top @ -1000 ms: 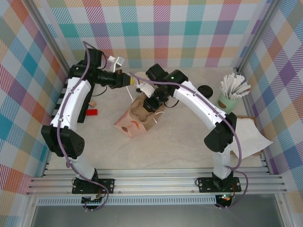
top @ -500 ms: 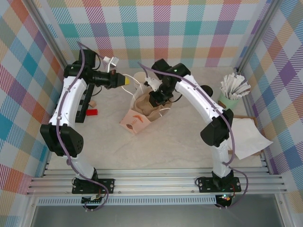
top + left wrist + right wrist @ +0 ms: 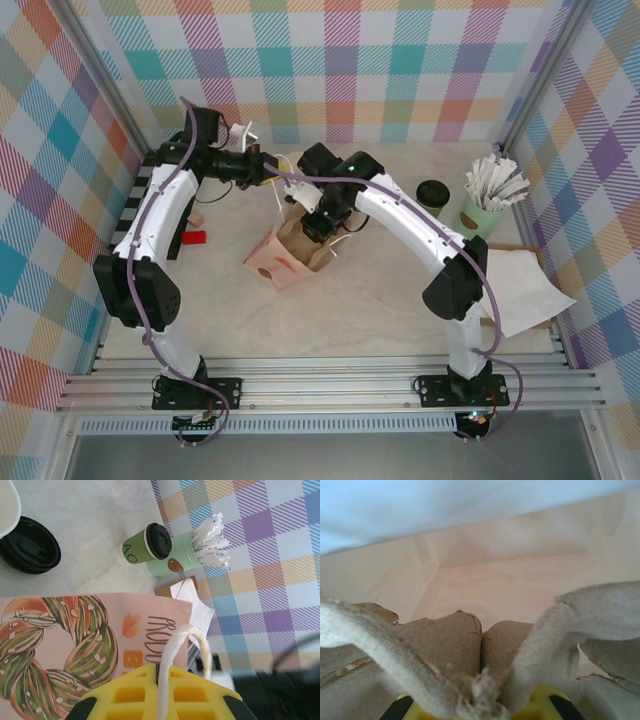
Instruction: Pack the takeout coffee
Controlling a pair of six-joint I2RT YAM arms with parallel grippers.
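The left gripper (image 3: 160, 682) is pinching the white handle (image 3: 167, 665) of the pink paper bag (image 3: 75, 640), its fingertips cut off by the frame's edge. The right gripper (image 3: 318, 222) is clamping a pulp cup carrier (image 3: 455, 645) inside the bag, its yellow fingers (image 3: 547, 702) mostly hidden. The takeout coffee (image 3: 433, 193), lidded, is standing on the tabletop (image 3: 380, 300) just beside the mint-green cup of sticks (image 3: 482, 212).

Overhead; both wrists close on bag (image 3: 283, 258)

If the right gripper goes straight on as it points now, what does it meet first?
Probably the folded bottom of the paper bag; the right gripper, shut on a pulp carrier, points into it. Depth unclear.
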